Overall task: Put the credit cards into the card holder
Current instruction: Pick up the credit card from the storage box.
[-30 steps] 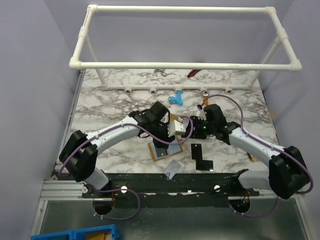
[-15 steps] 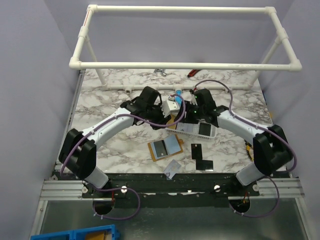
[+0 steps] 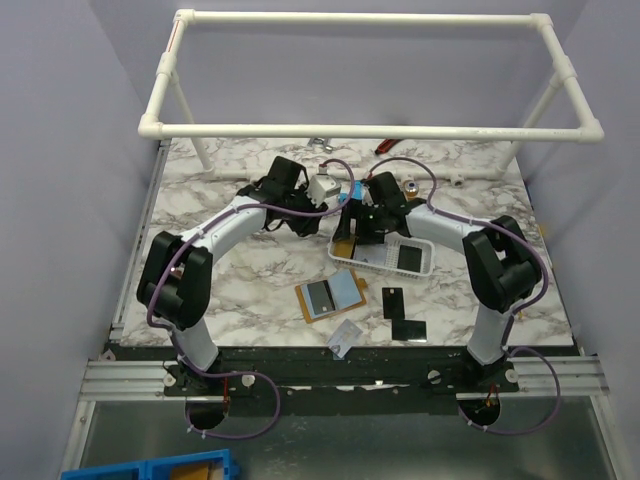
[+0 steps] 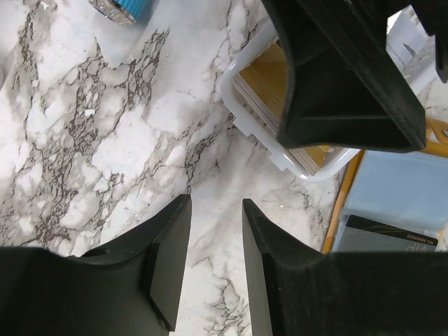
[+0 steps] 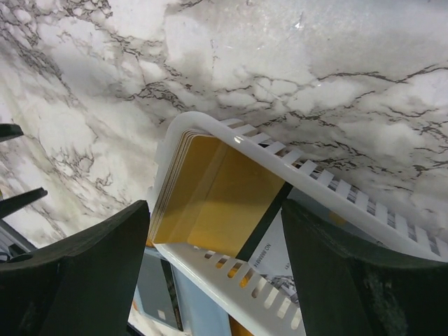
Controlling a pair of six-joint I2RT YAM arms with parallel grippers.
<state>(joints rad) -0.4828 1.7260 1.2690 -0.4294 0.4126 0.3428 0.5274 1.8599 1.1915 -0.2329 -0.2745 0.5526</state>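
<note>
Right wrist: right gripper (image 5: 213, 217) wide apart over basket (image 5: 318, 176); left gripper (image 4: 215, 213) barely apart, empty.

The table (image 3: 220, 290) is white marble with grey-black veins. A white slatted basket (image 5: 231, 136) shows yellowish-gold cards (image 5: 217, 192) inside. Low in the middle of the top view, the orange-brown card holder (image 3: 345, 291) is pale blue inside. Black cards (image 3: 407, 328) lie at its right, a silvery card (image 3: 345, 338) below. The cables (image 3: 340, 168) are purple.
</note>
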